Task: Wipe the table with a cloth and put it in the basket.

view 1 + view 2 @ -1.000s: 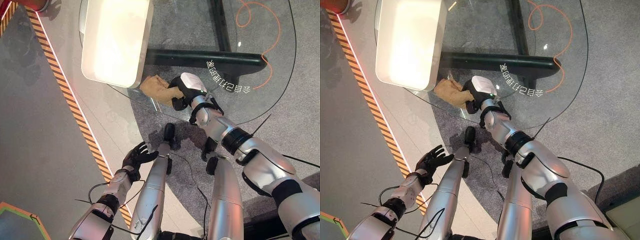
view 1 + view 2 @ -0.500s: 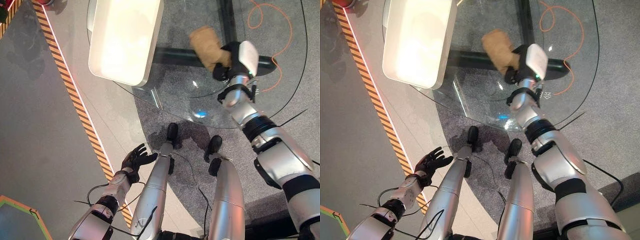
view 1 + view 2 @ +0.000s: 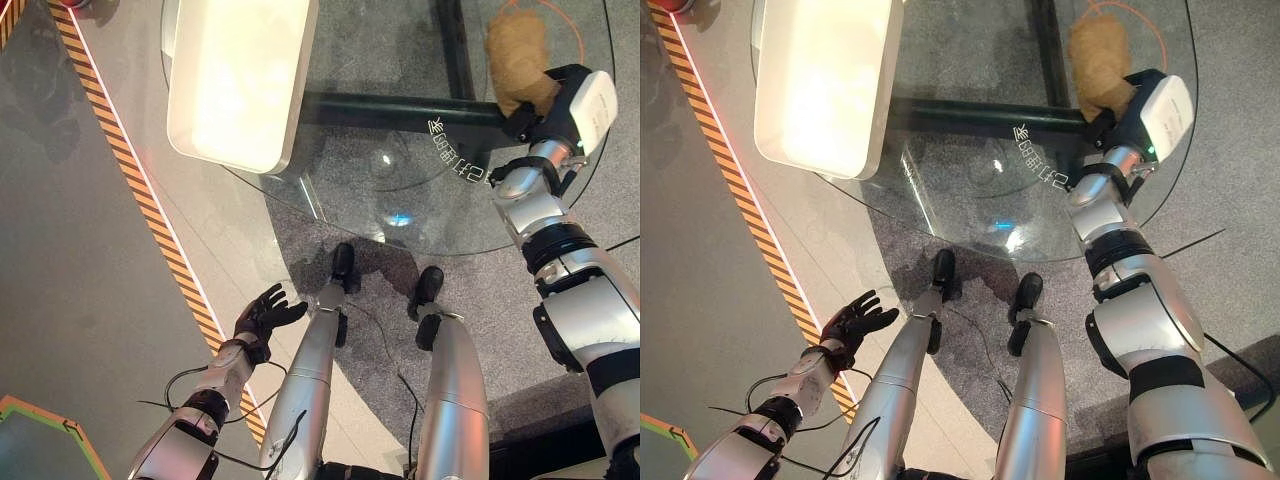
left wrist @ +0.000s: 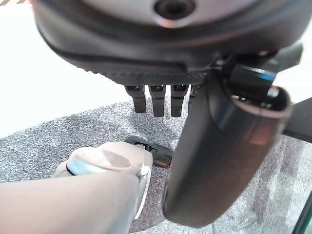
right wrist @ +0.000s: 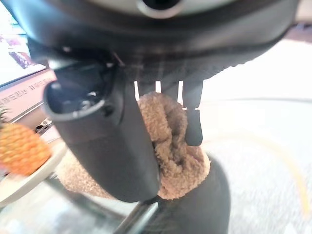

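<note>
A tan fuzzy cloth (image 3: 517, 52) is at the far right of the round glass table (image 3: 400, 160). My right hand (image 3: 528, 118) is shut on it. In the right wrist view the thumb (image 5: 109, 146) and curled fingers clamp the bunched cloth (image 5: 173, 141). I cannot tell whether the cloth touches the glass. A white oblong basket (image 3: 240, 80) stands on the table's left part, far from the cloth. My left hand (image 3: 262, 312) hangs low at my left side over the floor, its fingers (image 4: 157, 100) straight and holding nothing.
A black base bar (image 3: 400, 107) runs under the glass. An orange line is printed on the glass. Orange-black striped tape (image 3: 150, 215) crosses the floor at left. A knobbly orange thing (image 5: 19, 148) sits on a pale plate beside the cloth.
My right hand has swept the cloth from the table's near edge beside the basket across the glass to its far right. The left hand has stayed at my side.
</note>
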{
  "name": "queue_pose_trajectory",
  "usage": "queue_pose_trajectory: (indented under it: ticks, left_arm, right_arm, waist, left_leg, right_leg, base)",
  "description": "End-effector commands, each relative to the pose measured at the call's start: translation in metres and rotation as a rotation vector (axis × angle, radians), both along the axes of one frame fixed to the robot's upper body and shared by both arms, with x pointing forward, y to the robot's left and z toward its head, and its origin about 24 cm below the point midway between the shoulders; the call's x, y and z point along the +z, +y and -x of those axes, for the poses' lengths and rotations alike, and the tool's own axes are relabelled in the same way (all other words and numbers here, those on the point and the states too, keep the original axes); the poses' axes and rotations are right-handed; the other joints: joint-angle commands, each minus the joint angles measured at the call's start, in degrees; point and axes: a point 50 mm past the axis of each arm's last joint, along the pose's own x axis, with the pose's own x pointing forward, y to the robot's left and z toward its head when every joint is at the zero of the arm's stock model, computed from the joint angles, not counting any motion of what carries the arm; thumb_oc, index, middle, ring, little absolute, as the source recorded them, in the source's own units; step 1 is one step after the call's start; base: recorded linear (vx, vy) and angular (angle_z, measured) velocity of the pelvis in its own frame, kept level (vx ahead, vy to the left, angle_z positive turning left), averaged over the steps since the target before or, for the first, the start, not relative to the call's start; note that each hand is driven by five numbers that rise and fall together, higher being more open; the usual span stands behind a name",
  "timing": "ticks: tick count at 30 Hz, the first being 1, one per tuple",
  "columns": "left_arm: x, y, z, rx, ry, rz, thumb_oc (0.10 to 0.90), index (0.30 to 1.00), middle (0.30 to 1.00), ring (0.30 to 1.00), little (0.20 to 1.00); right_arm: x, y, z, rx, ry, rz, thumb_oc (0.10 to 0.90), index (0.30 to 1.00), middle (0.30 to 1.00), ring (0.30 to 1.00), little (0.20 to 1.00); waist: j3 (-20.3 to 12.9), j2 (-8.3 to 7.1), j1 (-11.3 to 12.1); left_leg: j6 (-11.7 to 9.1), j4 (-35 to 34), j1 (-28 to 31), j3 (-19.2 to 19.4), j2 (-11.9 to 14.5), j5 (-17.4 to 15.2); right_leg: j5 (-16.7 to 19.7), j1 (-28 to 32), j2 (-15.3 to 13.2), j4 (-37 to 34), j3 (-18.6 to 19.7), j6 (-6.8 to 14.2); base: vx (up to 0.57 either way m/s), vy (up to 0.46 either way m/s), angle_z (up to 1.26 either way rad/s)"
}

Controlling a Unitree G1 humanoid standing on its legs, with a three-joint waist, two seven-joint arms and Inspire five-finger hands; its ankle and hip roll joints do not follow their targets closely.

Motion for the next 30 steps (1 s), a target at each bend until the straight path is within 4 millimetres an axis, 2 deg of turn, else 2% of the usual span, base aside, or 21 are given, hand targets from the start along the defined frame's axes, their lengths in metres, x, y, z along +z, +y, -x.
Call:
queue_pose_trajectory:
  ticks: [1, 10, 16, 18, 19, 25, 26, 27, 30]
  left_arm:
    - [-0.013, 0.022, 0.019, 0.065, 0.041, -0.014, 0.800, 0.900, 0.900, 0.900, 0.900]
    - [-0.010, 0.030, 0.017, 0.078, 0.040, -0.018, 0.800, 0.900, 0.900, 0.900, 0.900]
    - [-0.009, 0.033, 0.017, 0.078, 0.042, -0.023, 0.800, 0.900, 0.900, 0.900, 0.900]
    - [-0.008, 0.034, 0.016, 0.077, 0.039, -0.023, 0.800, 0.900, 0.900, 0.900, 0.900]
    - [-0.006, 0.035, 0.013, 0.078, 0.030, -0.024, 0.800, 0.900, 0.900, 0.900, 0.900]
    - [-0.002, 0.030, 0.008, 0.065, 0.016, -0.027, 0.800, 0.900, 0.900, 0.900, 0.900]
    - [-0.005, 0.030, 0.011, 0.058, 0.027, -0.031, 0.800, 0.900, 0.900, 0.900, 0.900]
    - [-0.005, 0.030, 0.011, 0.058, 0.027, -0.031, 0.800, 0.900, 0.900, 0.900, 0.900]
    - [-0.005, 0.027, 0.010, 0.050, 0.025, -0.035, 0.800, 0.900, 0.900, 0.900, 0.900]
  right_arm:
    - [0.062, -0.054, 0.030, -0.251, -0.240, 0.022, 0.100, 0.300, 0.300, 0.300, 0.200]
    - [0.059, -0.066, 0.036, -0.279, -0.261, -0.043, 0.100, 0.300, 0.300, 0.300, 0.200]
    - [0.059, -0.059, 0.031, -0.218, -0.249, -0.032, 0.100, 0.300, 0.300, 0.300, 0.200]
    - [0.059, -0.049, 0.026, -0.155, -0.239, -0.026, 0.100, 0.300, 0.300, 0.300, 0.200]
    - [0.062, -0.044, 0.024, -0.117, -0.240, -0.021, 0.100, 0.300, 0.300, 0.300, 0.200]
    - [0.066, 0.008, 0.005, 0.128, -0.131, 0.139, 0.100, 0.300, 0.300, 0.300, 0.200]
    - [0.059, 0.018, 0.000, 0.190, -0.082, 0.177, 0.100, 0.300, 0.300, 0.300, 0.200]
    - [0.059, 0.018, 0.000, 0.190, -0.082, 0.177, 0.100, 0.300, 0.300, 0.300, 0.200]
    - [0.050, 0.045, -0.007, 0.319, -0.001, 0.257, 0.100, 0.300, 0.300, 0.300, 0.200]
  waist:
    - [-1.03, 1.89, -1.66]
    - [-1.03, 1.41, -1.86]
    - [-1.03, 1.13, -1.77]
    - [-1.03, 1.02, -1.79]
    - [-1.03, 0.95, -1.80]
    - [-1.03, 0.91, -1.34]
    - [-1.03, 0.90, -1.10]
    - [-1.03, 0.90, -1.10]
    - [-1.03, 0.99, -0.72]
  left_leg:
    - [4.06, 6.20, 1.21, 5.23, -1.66, -9.58]
    - [4.14, 6.52, 1.01, 4.96, -1.62, -9.83]
    - [4.18, 6.58, 0.86, 4.72, -1.69, -9.81]
    - [4.14, 6.38, 0.76, 4.73, -1.70, -9.58]
    - [4.45, 5.81, -0.48, 4.97, -1.71, -7.73]
    - [4.29, 5.35, -0.48, 4.71, -2.11, -7.26]
    - [3.95, 5.85, 0.99, 4.47, -2.17, -9.08]
    - [3.95, 5.85, 0.99, 4.47, -2.17, -9.08]
    - [3.89, 5.60, 1.27, 4.46, -2.36, -8.92]
  right_leg:
    - [3.18, 0.71, 2.26, -5.69, -0.89, 1.95]
    - [2.98, 0.89, 2.47, -5.74, -0.84, 1.97]
    - [2.88, 0.90, 2.60, -5.62, -0.95, 1.92]
    - [3.03, 0.88, 2.71, -5.84, -0.99, 1.91]
    - [4.88, -0.09, 2.62, -6.77, -1.62, 1.38]
    - [4.83, 0.14, 2.84, -7.32, -1.82, 1.22]
    - [2.72, 1.37, 2.90, -6.27, -1.38, 1.65]
    - [2.72, 1.37, 2.90, -6.27, -1.38, 1.65]
    - [2.44, 1.70, 2.78, -6.32, -1.74, 1.55]
  base:
    - [0.00, 0.000, 0.00]
    - [0.00, 0.000, 0.00]
    - [0.00, 0.000, 0.00]
    - [-0.04, 0.001, -0.02]
    - [-0.08, 0.001, -0.03]
    - [-0.01, -0.007, -0.04]
    - [0.06, -0.018, -0.01]
    - [0.06, -0.025, 0.01]
    - [0.00, 0.000, 0.00]
